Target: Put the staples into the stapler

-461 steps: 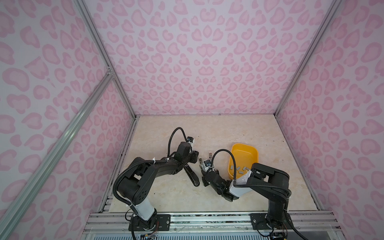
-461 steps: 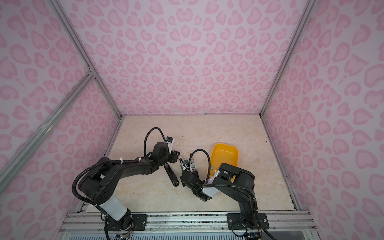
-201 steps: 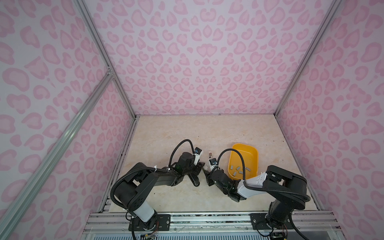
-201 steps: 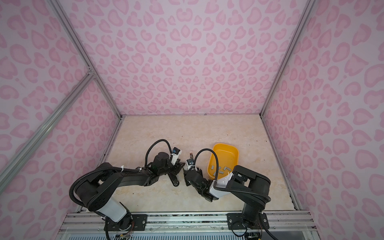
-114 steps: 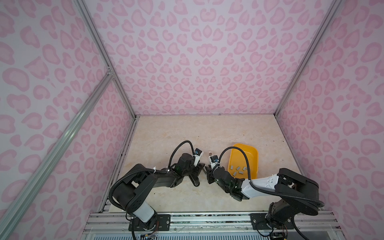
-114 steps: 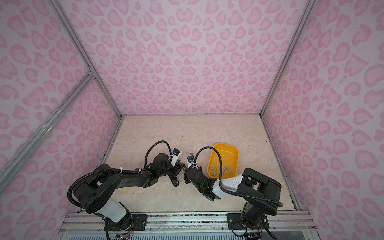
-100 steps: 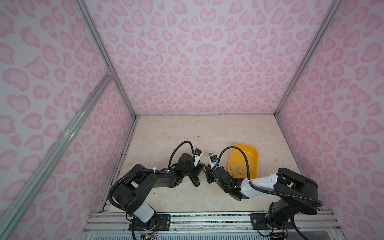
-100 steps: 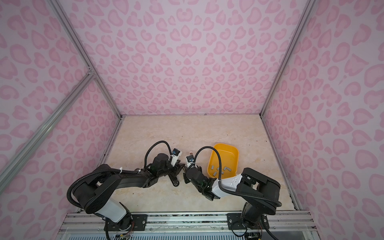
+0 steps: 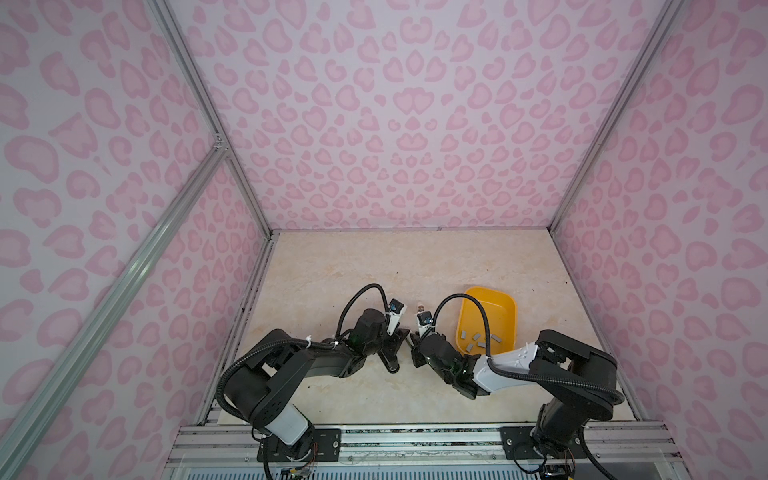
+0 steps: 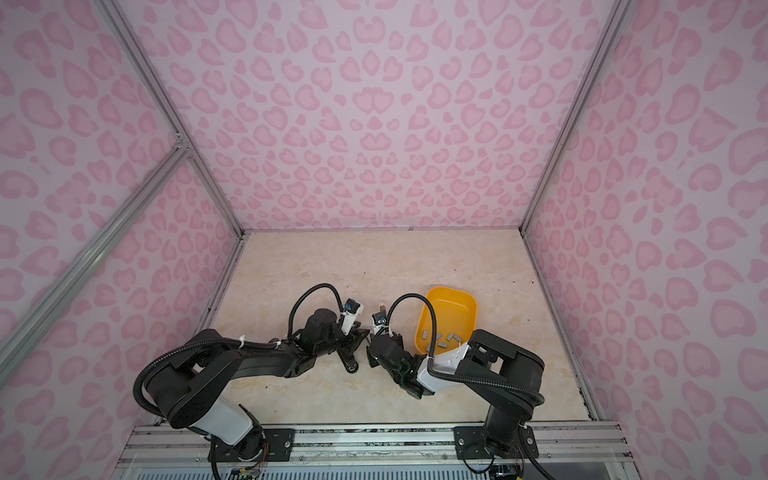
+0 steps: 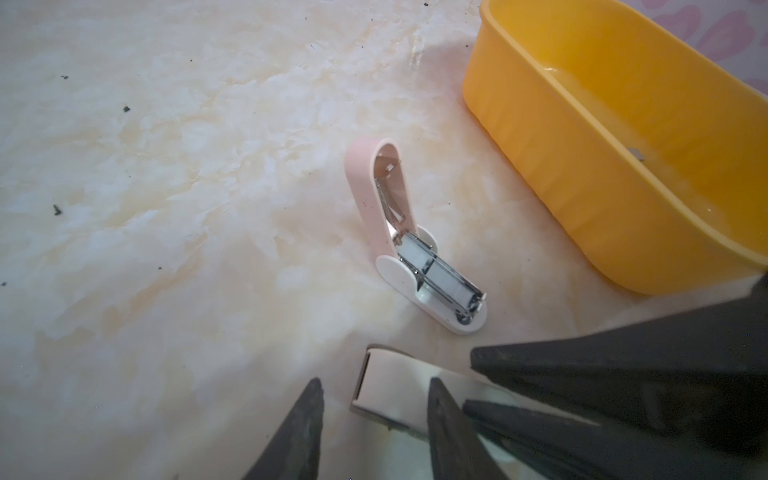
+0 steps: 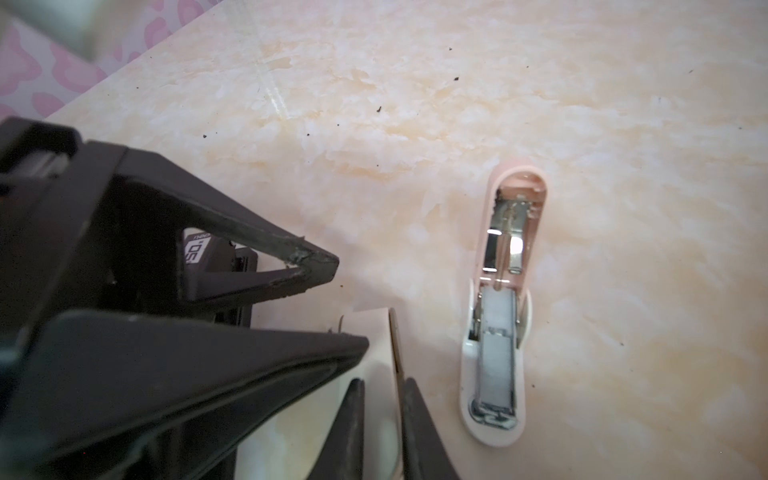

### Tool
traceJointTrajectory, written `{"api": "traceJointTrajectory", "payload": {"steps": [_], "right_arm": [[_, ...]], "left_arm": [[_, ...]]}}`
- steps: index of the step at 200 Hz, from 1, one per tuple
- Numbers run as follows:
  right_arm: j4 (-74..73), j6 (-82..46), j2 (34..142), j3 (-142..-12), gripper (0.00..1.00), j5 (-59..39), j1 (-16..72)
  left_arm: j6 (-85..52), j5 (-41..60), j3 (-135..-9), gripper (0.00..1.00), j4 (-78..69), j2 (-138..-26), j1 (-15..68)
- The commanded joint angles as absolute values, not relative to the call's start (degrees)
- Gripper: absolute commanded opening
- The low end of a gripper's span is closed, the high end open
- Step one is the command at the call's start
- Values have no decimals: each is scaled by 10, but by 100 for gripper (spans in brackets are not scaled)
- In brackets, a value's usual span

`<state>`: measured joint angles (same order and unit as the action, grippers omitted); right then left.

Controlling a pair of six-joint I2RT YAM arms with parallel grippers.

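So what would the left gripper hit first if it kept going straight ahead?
The left gripper straddles a pale stapler; beyond that, probably the open pink stapler, though depth is unclear.

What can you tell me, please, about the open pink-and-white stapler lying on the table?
The open stapler is small, seemingly plastic, with a white rounded base lying flat on the marbled table. Its pale pink lid is swung up on the rear hinge, standing steeply, with a spring visible inside. The shiny metal channel lies exposed, and a grey strip of staples seems to sit in it. Only the table touches it; the yellow bin and the second stapler lie near, apart.
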<state>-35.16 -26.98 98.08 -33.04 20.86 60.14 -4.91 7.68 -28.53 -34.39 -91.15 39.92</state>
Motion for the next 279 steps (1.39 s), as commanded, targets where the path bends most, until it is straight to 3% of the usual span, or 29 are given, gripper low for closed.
{"api": "traceJointTrajectory", "payload": {"steps": [1, 126, 150, 196, 279], "right_arm": [[-326, -279, 992, -324, 17, 210, 606], [-362, -311, 1045, -292, 15, 230, 617], [-341, -300, 1023, -308, 15, 229, 617], [-276, -270, 942, -345, 27, 232, 611], [-219, -322, 883, -299, 24, 237, 610]], "left_arm": [[-46, 79, -281, 43, -359, -906, 400], [-44, 74, -266, 41, -375, -905, 405], [-43, 60, -270, 41, -370, -898, 406], [-53, 14, -277, 44, -355, -853, 405], [-75, -39, -324, 52, -329, -827, 406]]}}
